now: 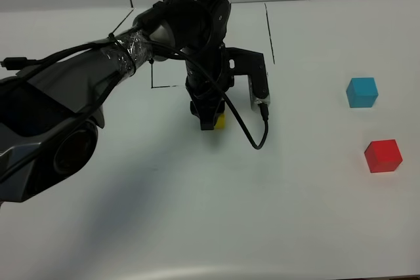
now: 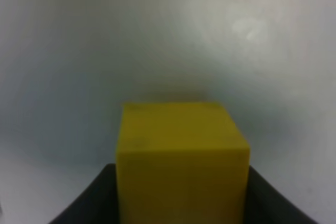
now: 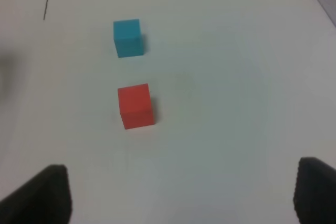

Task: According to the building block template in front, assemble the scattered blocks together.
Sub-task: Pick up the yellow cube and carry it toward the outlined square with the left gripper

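The yellow cube [image 2: 181, 156] is clamped between the dark jaws of the left gripper [image 1: 209, 117], near the middle of the white table [image 1: 197, 227]. The arm blocks my view, so I cannot tell whether the cube rests on the surface or hangs just above it. The other two scattered blocks lie well apart from it on the right side. The cyan-blue cube [image 1: 362, 92] is farther back and the red cube [image 1: 383, 155] nearer the front, near each other but not touching. The right gripper [image 3: 181, 195] hovers clear of those two with its jaws spread wide and nothing between them. The template row I cannot see, perhaps because it is behind the left arm; only pieces of black drawn lines show on both sides of the arm.

The step in hand looks like placing the first block — yellow, one end of the row. Next, I'd judge, the left jaws must let go cleanly and lift away without nudging it. Then the cyan-blue cube has to be fetched and set flush against yellow's side — red after that.
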Tool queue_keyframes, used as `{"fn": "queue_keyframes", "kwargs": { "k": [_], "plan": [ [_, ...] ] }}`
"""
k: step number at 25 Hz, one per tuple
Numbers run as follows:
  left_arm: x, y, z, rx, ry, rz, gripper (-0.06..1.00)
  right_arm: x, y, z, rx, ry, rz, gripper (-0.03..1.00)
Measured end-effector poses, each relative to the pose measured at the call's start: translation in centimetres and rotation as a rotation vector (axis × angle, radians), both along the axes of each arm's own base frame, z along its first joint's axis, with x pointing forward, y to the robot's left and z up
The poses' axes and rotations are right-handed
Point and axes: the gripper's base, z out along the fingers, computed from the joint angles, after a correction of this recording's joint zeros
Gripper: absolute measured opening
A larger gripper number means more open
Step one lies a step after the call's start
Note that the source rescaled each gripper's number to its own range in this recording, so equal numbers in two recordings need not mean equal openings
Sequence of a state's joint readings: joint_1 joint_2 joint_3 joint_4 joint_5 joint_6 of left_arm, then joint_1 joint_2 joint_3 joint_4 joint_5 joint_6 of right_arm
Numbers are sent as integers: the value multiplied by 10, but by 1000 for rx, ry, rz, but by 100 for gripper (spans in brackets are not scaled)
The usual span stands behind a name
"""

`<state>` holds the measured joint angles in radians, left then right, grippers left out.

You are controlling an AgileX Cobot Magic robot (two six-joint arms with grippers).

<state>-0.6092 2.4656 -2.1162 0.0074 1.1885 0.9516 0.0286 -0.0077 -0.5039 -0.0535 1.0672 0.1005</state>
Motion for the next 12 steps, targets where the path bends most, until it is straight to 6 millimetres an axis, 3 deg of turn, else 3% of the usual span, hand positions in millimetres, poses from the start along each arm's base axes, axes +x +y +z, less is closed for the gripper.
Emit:
{"fn": "queue_keyframes", "kwargs": {
  "k": [12],
  "plan": [
    [2, -1, -10, 4, 2, -6, 0, 0, 0, 0, 0, 0, 0, 73]
  ]
}}
